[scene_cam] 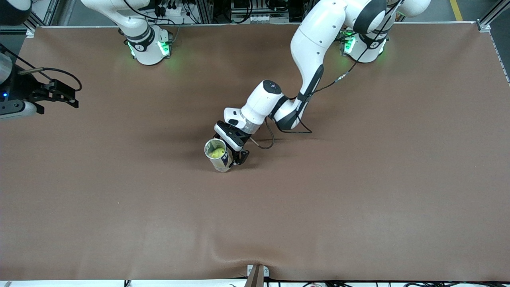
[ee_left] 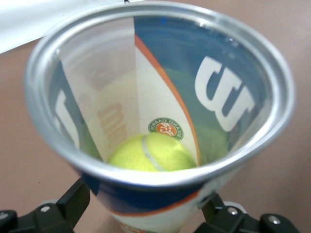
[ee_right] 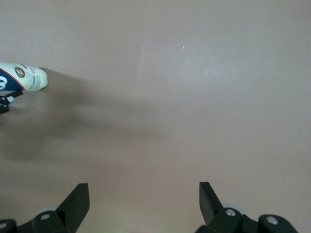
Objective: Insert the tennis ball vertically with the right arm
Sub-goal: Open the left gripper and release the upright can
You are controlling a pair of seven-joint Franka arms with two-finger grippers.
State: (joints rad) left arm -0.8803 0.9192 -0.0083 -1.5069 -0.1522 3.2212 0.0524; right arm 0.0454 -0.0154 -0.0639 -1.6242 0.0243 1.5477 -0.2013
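Observation:
A clear tennis ball can (scene_cam: 218,155) with a blue, white and orange label stands about upright at the middle of the table, its open top up. A yellow tennis ball (scene_cam: 218,152) lies inside it, low in the can. My left gripper (scene_cam: 232,156) is open round the can's side. The left wrist view looks down into the can (ee_left: 223,92) at the ball (ee_left: 153,153), with my left gripper (ee_left: 146,204) round the can's wall. My right gripper (scene_cam: 71,95) is open and empty over the right arm's end of the table, well clear of the can. The right wrist view shows my right gripper (ee_right: 144,199) over bare table and the can (ee_right: 24,77) far off.
The brown table mat (scene_cam: 358,199) is bare apart from the can. A cable (scene_cam: 267,143) loops from the left arm's wrist beside the can. A metal bracket (scene_cam: 257,275) sits at the table edge nearest the front camera.

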